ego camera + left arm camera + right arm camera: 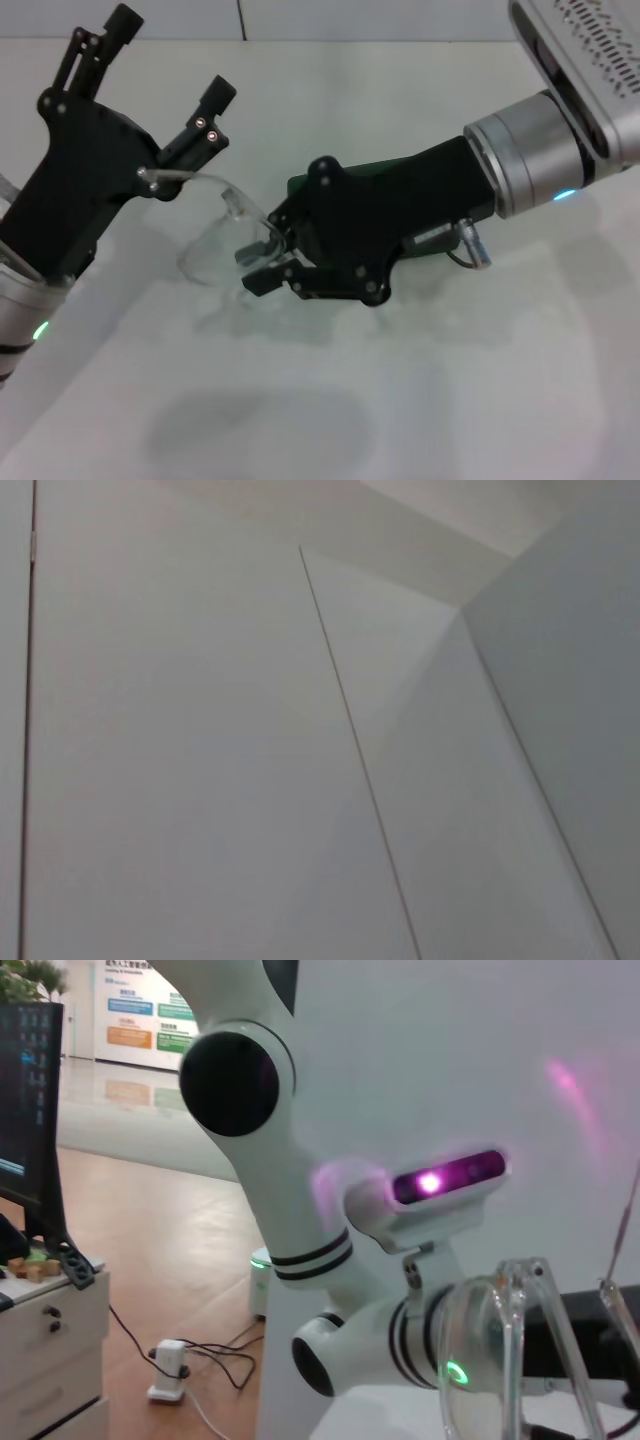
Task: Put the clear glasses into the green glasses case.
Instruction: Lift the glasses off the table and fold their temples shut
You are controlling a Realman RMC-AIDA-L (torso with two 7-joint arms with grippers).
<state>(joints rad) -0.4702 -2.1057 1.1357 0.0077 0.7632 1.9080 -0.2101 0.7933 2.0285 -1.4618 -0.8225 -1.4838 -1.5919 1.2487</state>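
Clear glasses (222, 232) sit mid-scene in head view, lifted off the white table (420, 400), lenses facing down-left, one thin temple arm running up-left. In right wrist view the clear glasses (500, 1350) fill the lower right, close to the cam, lens edge and frame see-through.

Right gripper (262, 268) comes in from the right, body well above the table, fingertips closed on the glasses' lens/frame edge on the side nearest it; jaws nearly together w/ clear plastic between them. Silver wrist joint + white forearm go off upper right.

Left gripper (165, 95) is on the left, raised, fingers pointing up and away; jaws apart, wide gap. The glasses' temple arm end lies against the left gripper's black body near the base of one finger; can't tell if touching or just in front of it. Nothing sits between its fingertips.

Green glasses case (345, 178) is mostly hidden behind the right gripper's body; only dark green edges show above and below that body, on the table. Open vs closed: can't tell.

Left wrist view shows only pale flat panels w/ seams, no task items.

Right wrist view also shows the robot's white left arm, its lit wrist camera, wood floor, a drawer cabinet (45, 1350) and cables.
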